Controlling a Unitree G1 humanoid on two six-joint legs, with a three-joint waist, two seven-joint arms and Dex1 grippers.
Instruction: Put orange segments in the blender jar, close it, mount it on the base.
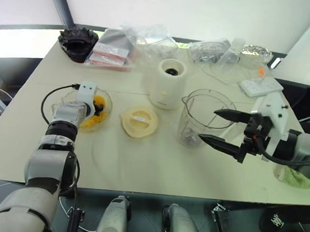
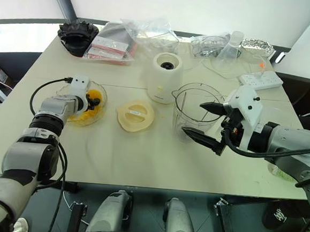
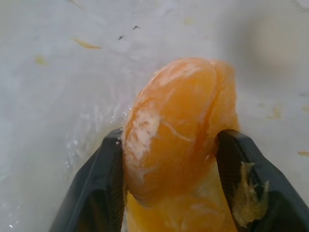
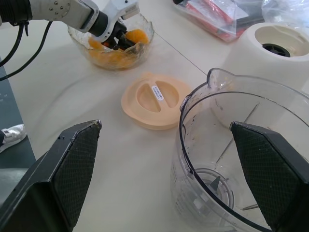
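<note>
Glossy yellow-orange orange segments (image 4: 116, 54) heaped in shallow clear crinkled dish (image 1: 107, 99) on desk's left side. Left claw (image 3: 169, 159) down in dish, fingers (image 3: 99, 188) pressed on both sides of one segment, narrow gap. Pale-yellow round flat lid (image 1: 139, 121) beside dish, toward centre. Tall clear plastic blender jar (image 1: 197, 119) upright, uncovered, metal blade at bottom. Right claw (image 1: 222, 129) spread wide, empty, hovering just beside jar. Squat cream-white cylindrical base (image 1: 168, 84) behind jar. Beige desk (image 1: 140, 163).
</note>
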